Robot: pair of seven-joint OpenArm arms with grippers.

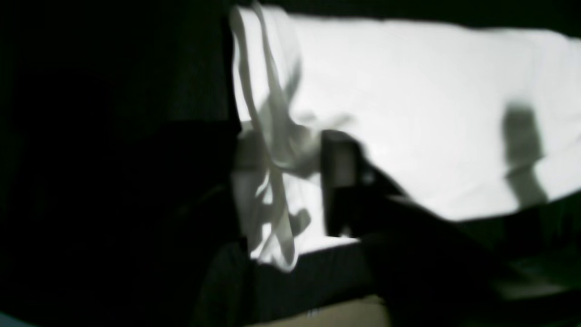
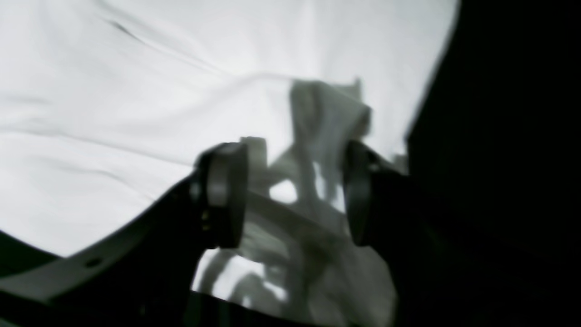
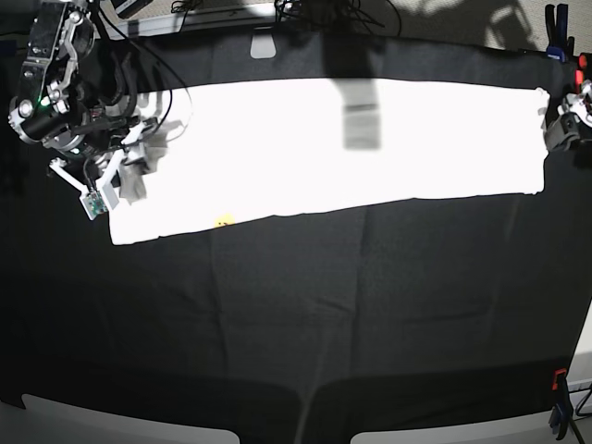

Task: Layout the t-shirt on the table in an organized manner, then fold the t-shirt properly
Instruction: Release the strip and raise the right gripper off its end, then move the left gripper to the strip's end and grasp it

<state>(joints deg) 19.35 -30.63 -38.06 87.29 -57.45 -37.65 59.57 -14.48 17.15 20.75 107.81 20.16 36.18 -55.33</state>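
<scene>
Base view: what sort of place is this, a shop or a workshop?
Probably a robot test bench. A table draped in black cloth carries a white t-shirt stretched between two robot arms, with clamps at its edges.

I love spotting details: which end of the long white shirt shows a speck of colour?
The end by the right gripper: a yellow-orange speck sits on the t-shirt's near edge there. The end by the left gripper is plain white.
</scene>
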